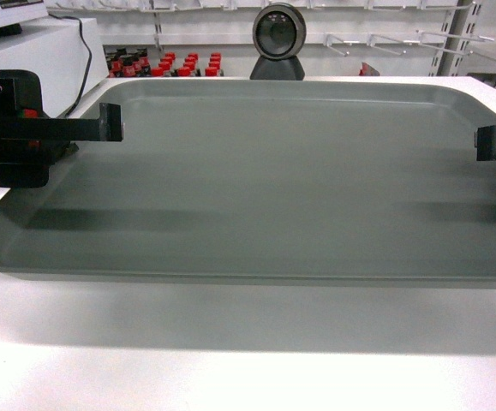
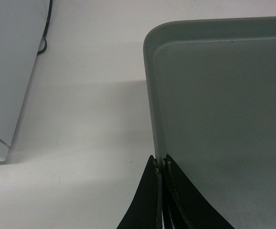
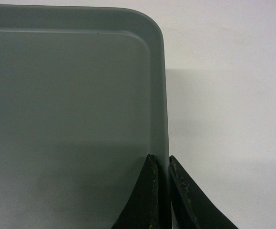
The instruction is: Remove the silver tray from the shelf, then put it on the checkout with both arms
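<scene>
Two black end effectors grip one silver tray [image 1: 273, 180] by its short sides, and the tray spreads across most of the head view. Nearest the camera lies a bare strip of the white table [image 1: 230, 360], the checkout, with the tray's shadow falling on it just below the front rim. Whether the tray rests on the tabletop or hangs a little above it cannot be told from these views.

At the tray's left side, the left end effector [image 1: 110, 122] reaches in over the rim; the left wrist view shows its two flat fingers [image 2: 149, 200] closed tight onto the raised edge, one outside and one inside, with almost no gap between them. At the right side, the right end effector [image 1: 486, 143] does the same; the right wrist view shows its fingers [image 3: 145, 200] pinching the rim, which runs up between them.

Both wrist views show a rounded far corner of the tray with white tabletop around it. Left of the tray, a white box-like unit [image 2: 9, 81] stands on the table with a black cable [image 1: 83, 47] trailing beside it.

Beyond the tray's far rim sits a round dark scanner-like device [image 1: 279, 38] on a black base. Farther back are red-capped bottles [image 1: 166, 65] and white store shelving with metal hooks [image 1: 376, 38].
</scene>
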